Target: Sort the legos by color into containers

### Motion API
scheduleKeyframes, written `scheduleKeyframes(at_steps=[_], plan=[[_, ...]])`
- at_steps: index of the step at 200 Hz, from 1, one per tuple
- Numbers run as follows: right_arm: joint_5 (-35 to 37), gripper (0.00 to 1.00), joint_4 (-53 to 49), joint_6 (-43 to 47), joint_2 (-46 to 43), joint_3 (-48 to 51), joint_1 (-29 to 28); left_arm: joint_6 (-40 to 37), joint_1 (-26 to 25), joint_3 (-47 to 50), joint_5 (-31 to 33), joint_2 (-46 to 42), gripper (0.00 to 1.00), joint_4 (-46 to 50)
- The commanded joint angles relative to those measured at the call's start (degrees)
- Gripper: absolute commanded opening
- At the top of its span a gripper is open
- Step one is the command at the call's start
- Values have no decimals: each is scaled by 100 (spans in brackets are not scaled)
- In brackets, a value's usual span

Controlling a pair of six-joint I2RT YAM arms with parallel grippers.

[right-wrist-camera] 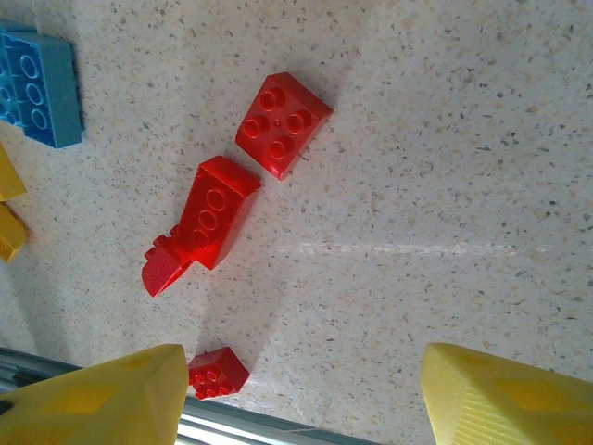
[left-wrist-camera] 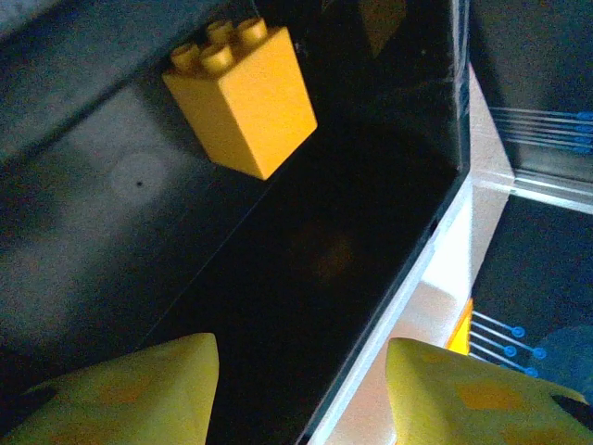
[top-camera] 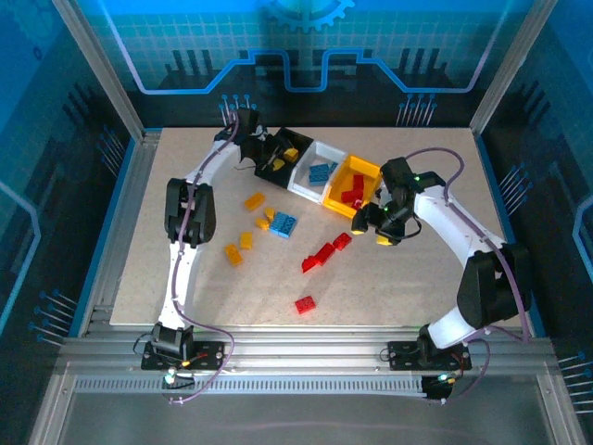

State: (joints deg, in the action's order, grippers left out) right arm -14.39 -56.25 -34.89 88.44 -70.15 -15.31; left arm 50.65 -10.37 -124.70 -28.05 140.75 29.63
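The containers stand in a row at the back: black bin (top-camera: 278,141), white bin (top-camera: 326,158) holding blue legos (top-camera: 321,172), and yellow bin (top-camera: 369,171) holding red legos (top-camera: 352,191). My left gripper (top-camera: 271,159) hangs open over the black bin (left-wrist-camera: 306,250), nothing between its fingers. An orange brick (left-wrist-camera: 241,97) lies on that bin's floor. My right gripper (top-camera: 381,225) is open above bare table, to the right of the red bricks (right-wrist-camera: 283,123) (right-wrist-camera: 208,222). A small red brick (right-wrist-camera: 218,371) lies by its left finger.
Loose on the table are several orange bricks (top-camera: 254,201) (top-camera: 233,254), a blue plate (top-camera: 283,223), a red cluster (top-camera: 324,253) and a lone red brick (top-camera: 305,304). The white bin's wall (left-wrist-camera: 454,269) borders the black bin on the right.
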Motion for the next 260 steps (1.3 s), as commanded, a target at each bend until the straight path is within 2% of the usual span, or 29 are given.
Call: scheduleKeyframes(at_steps=[1,38,78,121,156,202,260], plan=[[-158,69,47,-120,-195,153,3,-532,-38,214,84,-742,52,374],[-152,69,169,-352,-339,474,-101,-1078,-44,1090,395,-1595,52,654],[-209,69,414,-661,-554,872,-266,-1532,-35,2448,1092,-2767,52,1165],[12,69,494,-763,-446,917,-924,-1919,-26,4007,1511,-4043,55,1385],[349,69,564,-992,-355,930,-1523,-2162,-26,4902,1881,-4868,56,1669],[529,69,753,-1351,-245,926,-1990,-2298,-33,5851,2249,-5409,60,1994],[653,69,781,-1521,-153,915,-2260,-2175,-35,6609,2384,-5530,61,1889]])
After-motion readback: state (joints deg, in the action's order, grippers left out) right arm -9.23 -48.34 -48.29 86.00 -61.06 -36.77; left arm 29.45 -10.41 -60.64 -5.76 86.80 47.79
